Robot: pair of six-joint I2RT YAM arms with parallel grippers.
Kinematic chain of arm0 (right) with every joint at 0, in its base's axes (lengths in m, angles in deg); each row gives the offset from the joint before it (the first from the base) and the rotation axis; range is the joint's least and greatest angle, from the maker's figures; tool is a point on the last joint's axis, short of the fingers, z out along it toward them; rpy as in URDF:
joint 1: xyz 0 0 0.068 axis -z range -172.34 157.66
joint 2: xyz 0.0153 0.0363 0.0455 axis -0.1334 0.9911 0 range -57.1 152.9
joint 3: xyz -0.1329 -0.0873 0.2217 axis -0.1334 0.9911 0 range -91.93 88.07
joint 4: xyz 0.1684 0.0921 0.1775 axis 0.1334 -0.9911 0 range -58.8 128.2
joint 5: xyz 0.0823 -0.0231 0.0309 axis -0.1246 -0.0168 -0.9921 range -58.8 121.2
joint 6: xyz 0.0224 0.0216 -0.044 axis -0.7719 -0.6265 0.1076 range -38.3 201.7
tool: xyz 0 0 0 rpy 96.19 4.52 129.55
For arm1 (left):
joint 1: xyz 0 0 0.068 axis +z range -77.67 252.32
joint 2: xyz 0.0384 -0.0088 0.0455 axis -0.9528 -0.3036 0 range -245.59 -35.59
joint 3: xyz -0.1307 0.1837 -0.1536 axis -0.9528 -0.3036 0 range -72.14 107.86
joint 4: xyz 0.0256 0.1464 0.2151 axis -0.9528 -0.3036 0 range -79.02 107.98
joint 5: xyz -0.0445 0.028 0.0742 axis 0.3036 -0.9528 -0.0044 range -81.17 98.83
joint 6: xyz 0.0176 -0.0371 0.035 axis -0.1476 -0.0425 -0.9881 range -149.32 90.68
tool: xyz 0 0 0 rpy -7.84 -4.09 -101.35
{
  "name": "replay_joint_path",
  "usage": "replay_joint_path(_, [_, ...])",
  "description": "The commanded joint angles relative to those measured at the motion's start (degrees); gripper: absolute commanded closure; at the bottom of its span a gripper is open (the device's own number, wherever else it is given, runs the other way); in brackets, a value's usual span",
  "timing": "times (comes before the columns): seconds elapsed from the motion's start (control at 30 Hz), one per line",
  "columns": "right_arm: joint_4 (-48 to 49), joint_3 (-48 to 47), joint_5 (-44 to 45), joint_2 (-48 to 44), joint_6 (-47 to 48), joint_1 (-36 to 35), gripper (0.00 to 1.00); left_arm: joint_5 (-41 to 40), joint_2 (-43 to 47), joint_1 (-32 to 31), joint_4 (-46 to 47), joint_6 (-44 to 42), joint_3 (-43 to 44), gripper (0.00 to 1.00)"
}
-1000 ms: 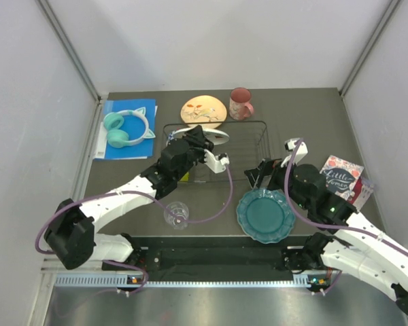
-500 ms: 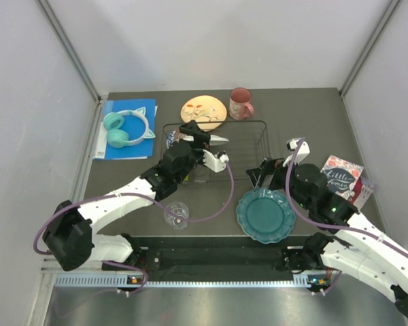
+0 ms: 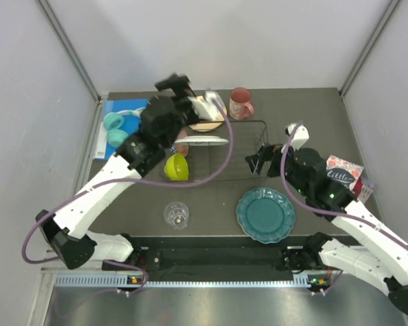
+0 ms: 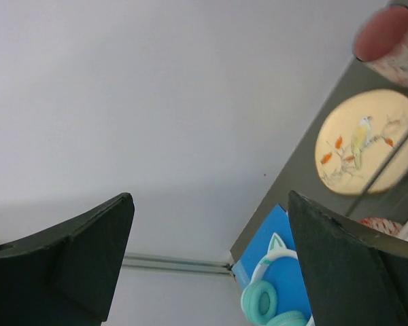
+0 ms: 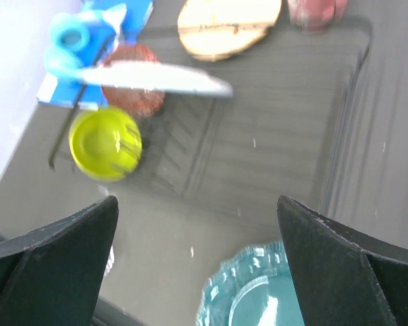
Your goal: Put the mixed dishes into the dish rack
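The black wire dish rack (image 3: 245, 123) sits mid-table. In its left part a white plate (image 3: 205, 140) stands almost on edge, beside a red-patterned bowl (image 3: 182, 147) and a lime-green bowl (image 3: 177, 166). My left gripper (image 3: 173, 83) is raised high above the rack's back left, open and empty. Behind the rack lie the cream floral plate (image 3: 211, 117) and pink mug (image 3: 241, 103). The teal scalloped plate (image 3: 265, 215) and clear glass (image 3: 177, 214) rest in front. My right gripper (image 3: 262, 159) hovers open over the rack's right front corner, behind the teal plate (image 5: 258, 292).
Teal cat-ear headphones (image 3: 119, 129) lie on a blue sheet at the back left. A printed card (image 3: 343, 176) stands at the right, close to my right arm. Grey walls close in the table on three sides.
My left gripper opened, let go of the white plate in the rack and rose up and back. That uncovered the two bowls. My right gripper moved slightly back.
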Motion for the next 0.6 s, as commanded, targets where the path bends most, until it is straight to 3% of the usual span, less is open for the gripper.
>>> replay_joint_path(0.0, [5.8, -10.1, -4.6, 8.4, 2.8, 4.4, 0.00, 2.0, -4.3, 8.6, -12.4, 20.0, 18.8, 0.02])
replay_joint_path(0.1, [7.3, -21.4, -9.8, 17.7, 3.2, 7.1, 0.00, 6.5, -15.9, 18.1, -29.0, 31.7, 38.8, 0.01])
replay_joint_path(0.13, [7.6, -24.0, -12.0, 23.4, 3.7, 7.5, 0.00, 7.9, -23.9, 20.2, -37.7, 34.1, 44.6, 0.01])
replay_joint_path(0.17, [8.1, -26.5, -13.6, 26.4, 4.2, 7.6, 0.00, 9.1, -28.0, 22.0, -42.7, 36.0, 56.2, 0.01])
replay_joint_path(0.2, [8.7, -31.5, -14.7, 29.4, 4.7, 7.9, 0.00, 10.6, -35.5, 24.7, -46.0, 39.0, 61.5, 0.01])
replay_joint_path(0.27, [10.3, -36.6, -19.1, 38.0, 4.8, 8.4, 0.00, 11.7, -41.2, 26.6, -50.9, 40.5, 70.6, 0.01])
replay_joint_path(0.43, [11.7, -55.6, -28.1, 58.8, 2.3, 9.7, 0.00, 17.2, -47.2, 30.1, -47.6, 44.6, 65.7, 0.01])
replay_joint_path(0.57, [12.8, -66.1, -28.9, 70.7, -0.5, 10.5, 0.00, 23.4, -49.2, 32.7, -43.2, 48.7, 60.8, 0.02])
